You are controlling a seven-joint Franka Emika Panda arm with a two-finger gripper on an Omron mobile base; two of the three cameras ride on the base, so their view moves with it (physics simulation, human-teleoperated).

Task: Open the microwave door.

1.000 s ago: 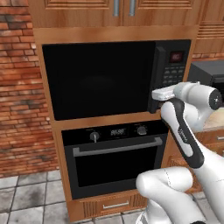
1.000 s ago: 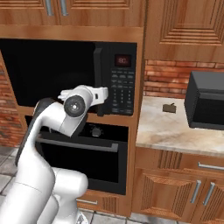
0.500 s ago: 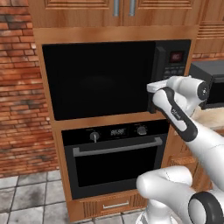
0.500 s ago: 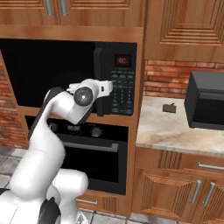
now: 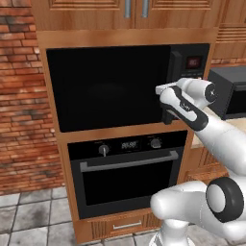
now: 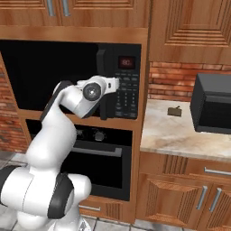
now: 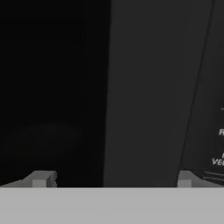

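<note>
Gripper (image 7: 112, 181): your hand view has its two finger tips spread wide, one on each side of the vertical bar handle (image 7: 146, 92), with no contact visible. The base views put it at the handle's mid-height.

Microwave (image 5: 127, 84): big black box built into the wooden column, above the oven (image 5: 127, 173) and below the upper cabinets (image 5: 129, 9). Front faces you.

Microwave door (image 5: 108, 86): wide glossy black panel, long axis horizontal, sitting flush with the box. Dark window takes up most of it.

Oven: directly beneath, with a horizontal silver handle (image 5: 129, 161) and knobs above it.

Brick wall (image 5: 24, 96): left of the column.

Bench (image 6: 180, 133): marble top to the right of the column, over wooden drawers.

Countertop appliance (image 6: 212, 103): smaller black box on the bench, well apart from the handle.

Keypad column (image 6: 127, 90): right of the handle, small red display (image 6: 127, 62) at its top.

Bar handle: upright, long axis vertical, on the door's right edge, just beside the keypad.

Small brown item (image 6: 174, 111): on the bench; you cannot tell what it is.
</note>
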